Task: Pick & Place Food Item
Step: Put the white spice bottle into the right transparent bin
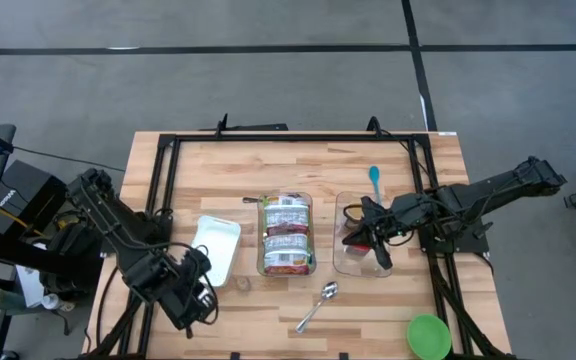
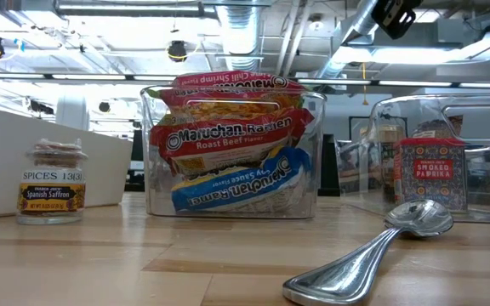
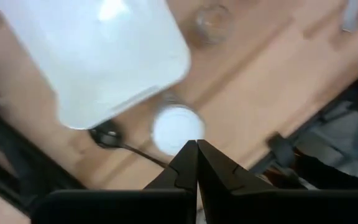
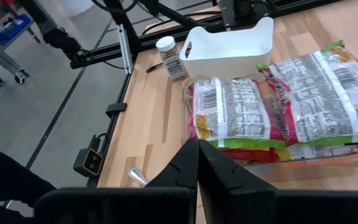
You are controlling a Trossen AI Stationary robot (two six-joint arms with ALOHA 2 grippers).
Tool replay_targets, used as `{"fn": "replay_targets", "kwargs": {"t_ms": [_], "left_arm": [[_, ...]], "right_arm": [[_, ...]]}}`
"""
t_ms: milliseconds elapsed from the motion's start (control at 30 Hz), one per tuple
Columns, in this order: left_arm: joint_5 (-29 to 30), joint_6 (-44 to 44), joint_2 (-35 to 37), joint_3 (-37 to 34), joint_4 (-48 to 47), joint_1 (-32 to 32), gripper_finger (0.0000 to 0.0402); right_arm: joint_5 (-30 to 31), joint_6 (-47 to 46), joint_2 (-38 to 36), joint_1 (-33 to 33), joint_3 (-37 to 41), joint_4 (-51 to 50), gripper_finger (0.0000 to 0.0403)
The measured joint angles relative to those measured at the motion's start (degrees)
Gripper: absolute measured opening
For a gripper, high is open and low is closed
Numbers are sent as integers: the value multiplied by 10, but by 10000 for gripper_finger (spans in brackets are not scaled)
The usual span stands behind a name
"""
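Overhead: wooden desk. Centre, a clear bin packed w/ ramen packs. At its 3 o'clock, a second clear bin holding a paprika tin. At its 9 o'clock, a white tray, saffron jar just beside it. Spoon at 5 o'clock, green lid at desk's 4 o'clock corner. Left gripper closed, empty, at desk's 8 o'clock edge. Right gripper closed, empty, over the second bin. Risk: w/ fingers shut it can't take a pack; descending that way may shove the bin or tip the tin.
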State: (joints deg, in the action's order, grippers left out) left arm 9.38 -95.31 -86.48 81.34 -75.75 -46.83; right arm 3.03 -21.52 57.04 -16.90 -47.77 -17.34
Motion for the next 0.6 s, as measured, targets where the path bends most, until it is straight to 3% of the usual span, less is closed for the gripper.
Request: {"fn": "replay_targets", "kwargs": {"t_ms": [267, 433, 600], "left_arm": [[19, -11, -4, -12, -14, 0, 0], [4, -9, -48, -13, -7, -13, 0], [3, 41, -66, 4, 0, -24, 0]], "right_arm": [[0, -9, 0, 16, 0, 0, 0], [0, -10, 0, 17, 0, 0, 0], [0, -10, 0, 17, 0, 0, 0]]}}
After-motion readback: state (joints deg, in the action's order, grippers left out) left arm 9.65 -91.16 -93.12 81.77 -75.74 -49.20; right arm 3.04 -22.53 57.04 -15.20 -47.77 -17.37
